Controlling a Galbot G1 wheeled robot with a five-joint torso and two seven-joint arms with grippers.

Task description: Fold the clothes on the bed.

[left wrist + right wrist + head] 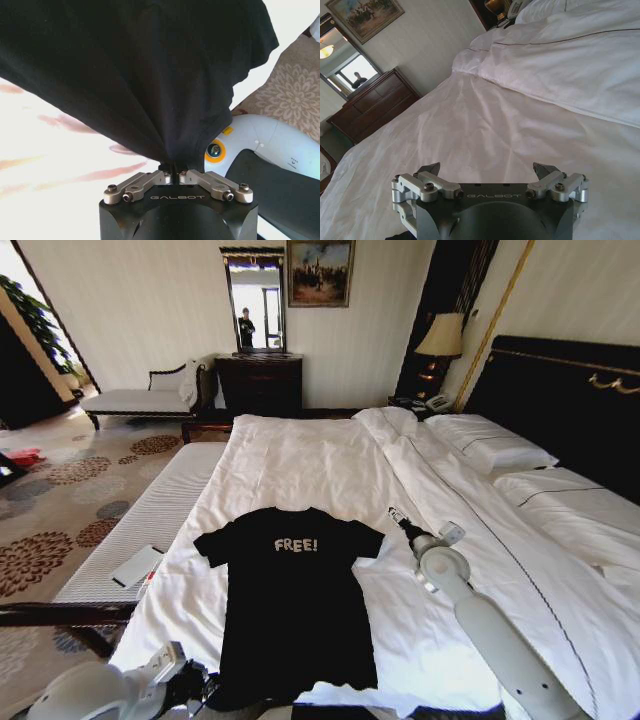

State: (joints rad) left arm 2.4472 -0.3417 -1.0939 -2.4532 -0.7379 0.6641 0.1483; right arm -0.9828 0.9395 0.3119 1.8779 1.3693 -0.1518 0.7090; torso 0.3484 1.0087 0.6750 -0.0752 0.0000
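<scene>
Head overlooks bed (330,455); wrists sit close above.

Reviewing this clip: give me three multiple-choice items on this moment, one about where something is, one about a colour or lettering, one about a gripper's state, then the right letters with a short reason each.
1. Where does the black short-sleeved cotton T-shirt lie?
A. Spread on the white duvet of the wide bed, near its foot
B. On the pillows
C. On the carpet

2. What colour is the "FREE!" lettering on the shirt's chest?
A. Red
B. White
C. Yellow

3. How does the left gripper stand?
A. Open, apart from the shirt
B. Shut on nothing
C. Shut on the shirt's cloth

Answers:
1 A, the head view shows the shirt flat on the duvet, collar toward the dresser.
2 B, the letters read pale white on black.
3 C, the left wrist view shows black cloth bunched between closed fingers. The right gripper hangs open over bare duvet beside the shirt.
</scene>
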